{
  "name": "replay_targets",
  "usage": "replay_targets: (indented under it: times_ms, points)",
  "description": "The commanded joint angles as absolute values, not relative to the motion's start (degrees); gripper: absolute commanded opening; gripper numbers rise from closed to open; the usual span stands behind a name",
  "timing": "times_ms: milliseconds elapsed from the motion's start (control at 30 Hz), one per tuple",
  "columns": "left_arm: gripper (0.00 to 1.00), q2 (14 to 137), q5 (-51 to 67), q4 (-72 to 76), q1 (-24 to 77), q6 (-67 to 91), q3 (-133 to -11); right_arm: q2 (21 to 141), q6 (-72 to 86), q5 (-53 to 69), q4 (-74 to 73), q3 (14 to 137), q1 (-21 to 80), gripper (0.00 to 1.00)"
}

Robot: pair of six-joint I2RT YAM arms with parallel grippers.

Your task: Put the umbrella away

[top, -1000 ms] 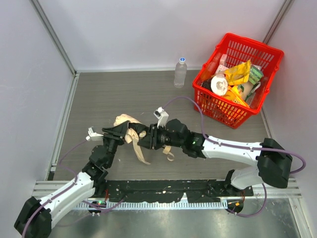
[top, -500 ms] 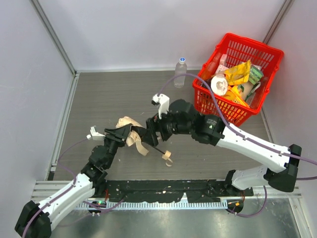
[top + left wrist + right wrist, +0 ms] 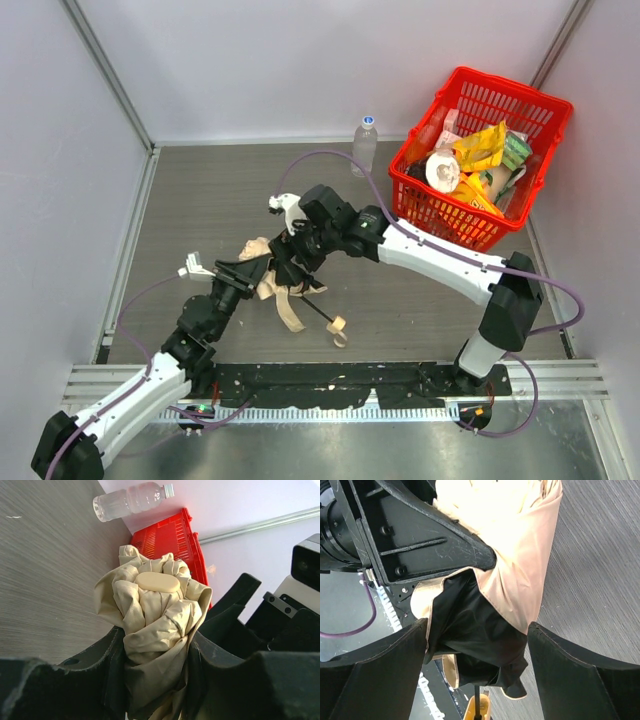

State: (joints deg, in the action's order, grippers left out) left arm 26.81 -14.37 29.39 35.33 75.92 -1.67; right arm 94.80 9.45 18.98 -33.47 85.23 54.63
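Note:
The umbrella [image 3: 268,282] is a crumpled cream bundle with a thin black shaft running down-right to its small beige handle [image 3: 338,325]. My left gripper [image 3: 252,270] is shut on the fabric bundle; in the left wrist view the cloth [image 3: 155,615] is squeezed between both black fingers [image 3: 107,675]. My right gripper [image 3: 289,266] stands open just beside it, pointing down at the cloth. In the right wrist view its wide-apart fingers [image 3: 385,675] straddle the umbrella's black lining [image 3: 480,640] without pinching it, and the handle [image 3: 479,709] shows below.
A red basket [image 3: 480,85] full of packets and cups stands at the back right. A clear water bottle [image 3: 364,147] stands just left of it. White walls close the table on three sides, and a metal rail runs along the near edge.
My right gripper opened and let go of the umbrella, then turned and shifted slightly beside the cloth bundle. The shaft and handle now hang down-right. The left gripper kept its grip.

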Motion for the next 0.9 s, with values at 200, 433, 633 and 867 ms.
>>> replay_targets:
  times_ms: [200,433,633,867]
  points:
    - [0.00,27.59,-9.58,42.70,35.07,75.94,-1.76,92.20,8.35,34.09,-21.20,76.04,52.03,0.84]
    - [0.00,32.25,-6.60,49.83,35.16,76.46,-1.93,92.20,15.72,38.84,-8.29,71.46,50.28,0.76]
    - [0.00,35.41,-4.75,52.99,35.16,76.64,-2.20,92.55,24.86,44.03,6.38,65.40,48.69,0.61]
    - [0.00,38.23,-3.78,55.28,35.24,76.73,-2.02,94.04,29.35,46.06,12.83,64.51,48.69,0.46]
